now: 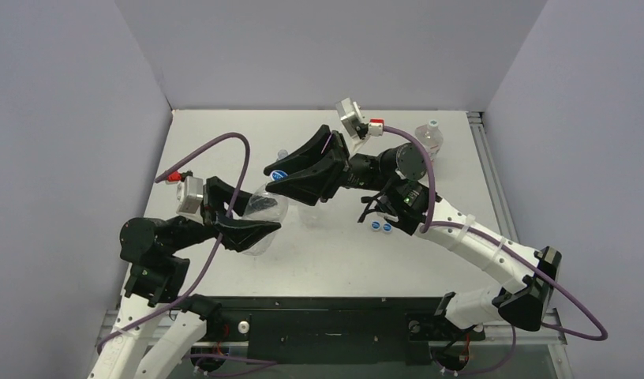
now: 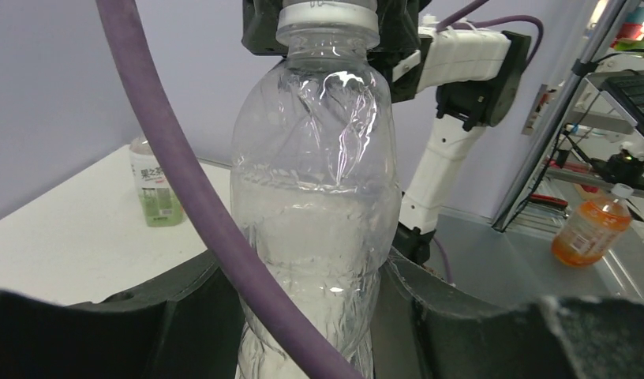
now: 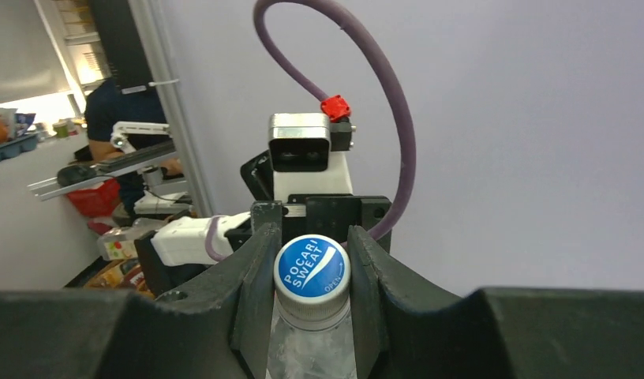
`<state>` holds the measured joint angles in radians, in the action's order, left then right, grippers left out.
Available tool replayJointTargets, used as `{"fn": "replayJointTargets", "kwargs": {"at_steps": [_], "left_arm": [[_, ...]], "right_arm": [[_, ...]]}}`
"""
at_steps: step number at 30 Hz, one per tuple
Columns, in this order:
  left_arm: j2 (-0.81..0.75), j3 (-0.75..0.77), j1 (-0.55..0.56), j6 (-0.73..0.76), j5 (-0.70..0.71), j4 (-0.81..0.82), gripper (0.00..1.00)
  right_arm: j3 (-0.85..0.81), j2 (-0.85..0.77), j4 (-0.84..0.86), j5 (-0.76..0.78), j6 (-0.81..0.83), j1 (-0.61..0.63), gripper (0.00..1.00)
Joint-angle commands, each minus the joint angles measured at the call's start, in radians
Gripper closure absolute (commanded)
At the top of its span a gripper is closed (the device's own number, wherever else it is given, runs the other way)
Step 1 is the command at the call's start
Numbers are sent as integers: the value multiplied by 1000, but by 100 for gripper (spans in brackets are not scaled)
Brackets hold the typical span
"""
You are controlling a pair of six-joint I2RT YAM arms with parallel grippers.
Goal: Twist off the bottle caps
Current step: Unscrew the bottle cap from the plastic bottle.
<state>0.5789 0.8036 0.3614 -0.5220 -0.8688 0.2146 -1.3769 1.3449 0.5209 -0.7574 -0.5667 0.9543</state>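
Above table (image 1: pixel 224 142), perhaps, left claw (image 1: pixel 267 216) grips bottle (image 2: pixel 315 237); right claw (image 1: pixel 278 180), cap (image 3: pixel 311 266).

Blue bottle cap (image 3: pixel 312 267) printed "POCARI SWEAT" in white, small "OPEN" along its edge, green-labelled bottle (image 2: pixel 155 183) bearing dark East Asian characters, too small to read

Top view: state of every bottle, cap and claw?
held bottle: gripped round its body by the left claw, cap on.
blue cap: on the neck, pinched by the right claw.
left claw: shut on the held bottle.
right claw: shut on the blue cap.
loose blue caps: two, off, lying on the table.
white-capped bottle: upright, capped, untouched.
plain bottle: upright, cap not visible.
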Motion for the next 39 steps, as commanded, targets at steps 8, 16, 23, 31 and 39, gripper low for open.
{"fn": "replayJointTargets", "kwargs": {"at_steps": [8, 16, 23, 31, 39], "left_arm": [[11, 52, -6, -26, -40, 77, 93], [0, 34, -6, 310, 294, -81, 94], [-8, -36, -6, 512, 592, -74, 94], [-2, -37, -4, 562, 664, -63, 94], [1, -34, -4, 547, 659, -73, 95]], "right_arm": [[-55, 9, 68, -89, -30, -5, 63], [-27, -116, -204, 337, 148, -3, 20], [-176, -106, -503, 776, 294, 105, 19], [-389, 62, -709, 1109, 340, 264, 32], [-392, 96, -676, 1097, 310, 273, 37]]}}
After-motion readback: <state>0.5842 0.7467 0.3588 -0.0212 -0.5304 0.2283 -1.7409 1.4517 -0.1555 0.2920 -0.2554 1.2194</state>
